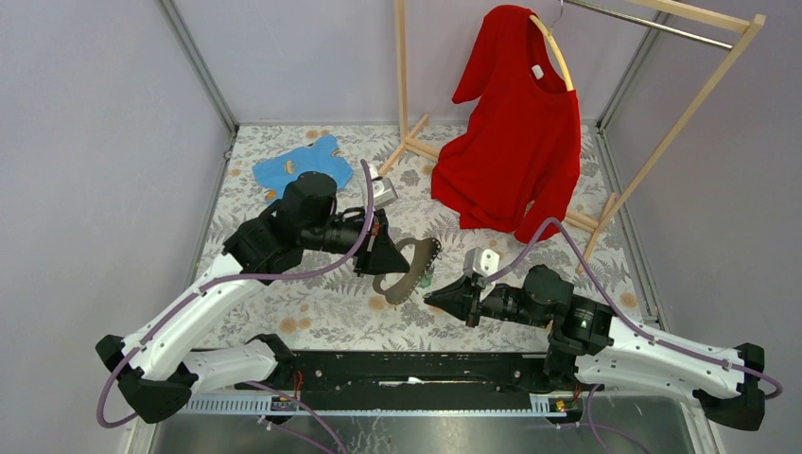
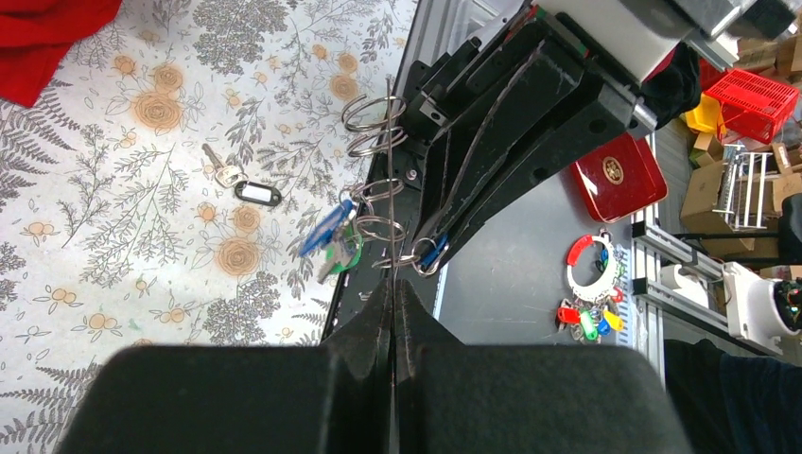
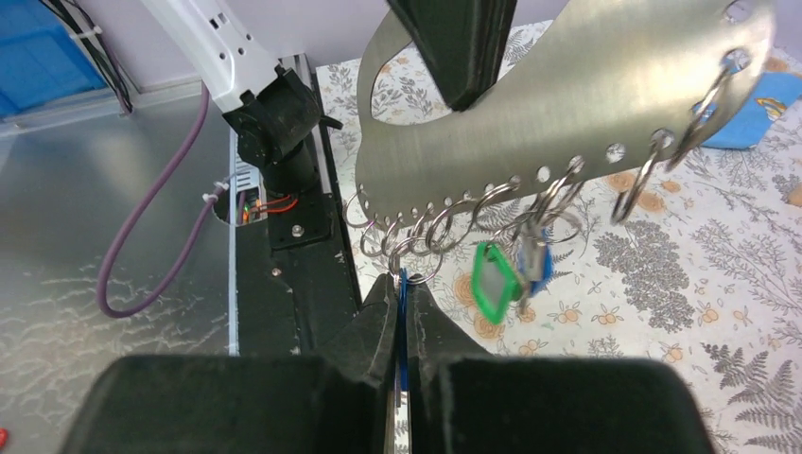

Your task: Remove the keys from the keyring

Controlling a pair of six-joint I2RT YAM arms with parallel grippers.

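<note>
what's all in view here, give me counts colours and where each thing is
metal plate: one, silvery, held up over the table
keyrings: many, silvery, along the plate's edge
green tag: one, green, hanging from a ring
blue key: one, blue and silvery, beside the green tag
blue tag: one, blue, on a ring, pinched
loose key: one, silvery with a dark tag, lying on the cloth
shirt: one, red, on a hanger on the rack
rack: one, pale wood, far right
garment: one, blue, far left
cloth: one, floral, covering the table
tag bunch: one, multicoloured, off the table
left gripper: one, black, jaws shut on the plate
right gripper: one, black, jaws shut on the blue tag
</note>
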